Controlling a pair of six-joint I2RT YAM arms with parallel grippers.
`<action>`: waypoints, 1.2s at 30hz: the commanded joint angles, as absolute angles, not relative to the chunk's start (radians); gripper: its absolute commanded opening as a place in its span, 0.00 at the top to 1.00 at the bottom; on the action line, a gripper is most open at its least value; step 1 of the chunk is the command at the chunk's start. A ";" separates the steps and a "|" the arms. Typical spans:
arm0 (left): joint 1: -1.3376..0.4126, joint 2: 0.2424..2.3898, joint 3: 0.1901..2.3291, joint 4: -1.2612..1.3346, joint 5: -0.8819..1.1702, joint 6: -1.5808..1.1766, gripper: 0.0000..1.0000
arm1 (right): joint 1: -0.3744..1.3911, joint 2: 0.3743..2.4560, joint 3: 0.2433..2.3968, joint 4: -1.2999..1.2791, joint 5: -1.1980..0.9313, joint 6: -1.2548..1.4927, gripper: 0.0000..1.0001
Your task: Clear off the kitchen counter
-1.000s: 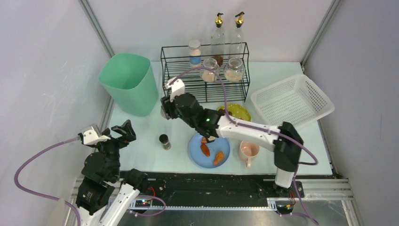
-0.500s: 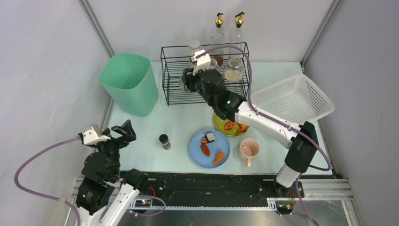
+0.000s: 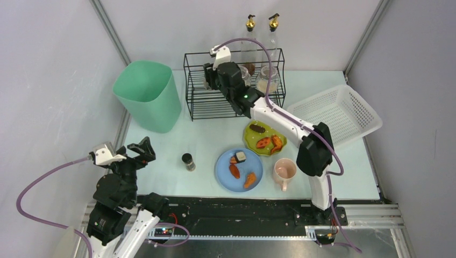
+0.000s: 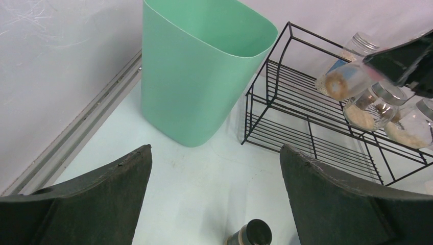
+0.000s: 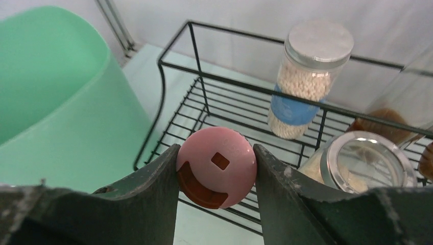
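Pink-capped shaker [image 5: 217, 166] sits clamped in the right end effector [image 5: 215, 153], raised over the left end of the rack [image 3: 215, 105] at the tabletop's [image 3: 349, 166] far edge. The left end effector [image 4: 214, 150] gapes wide, holding nothing, by the near left corner. The tabletop spreads ahead of both arm bases.
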State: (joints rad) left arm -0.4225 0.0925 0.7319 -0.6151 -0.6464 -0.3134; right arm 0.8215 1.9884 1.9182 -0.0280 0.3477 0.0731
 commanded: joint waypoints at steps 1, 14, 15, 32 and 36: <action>-0.414 0.109 0.729 -0.590 -0.635 -0.311 0.02 | 0.797 2.041 2.004 -0.075 0.351 0.062 0.62; -0.414 0.101 0.730 -0.591 -0.623 -0.312 0.02 | 0.745 2.111 2.020 -0.144 0.377 0.063 0.62; -0.414 0.100 0.730 -0.591 -0.622 -0.313 0.02 | 0.742 2.113 2.020 -0.148 0.379 0.067 0.62; -0.415 0.100 0.730 -0.590 -0.623 -0.313 0.02 | 0.730 2.127 2.056 -0.244 0.364 0.085 0.21; -0.414 0.102 0.729 -0.590 -0.624 -0.313 0.02 | 0.740 2.089 2.031 -0.231 0.380 0.077 0.19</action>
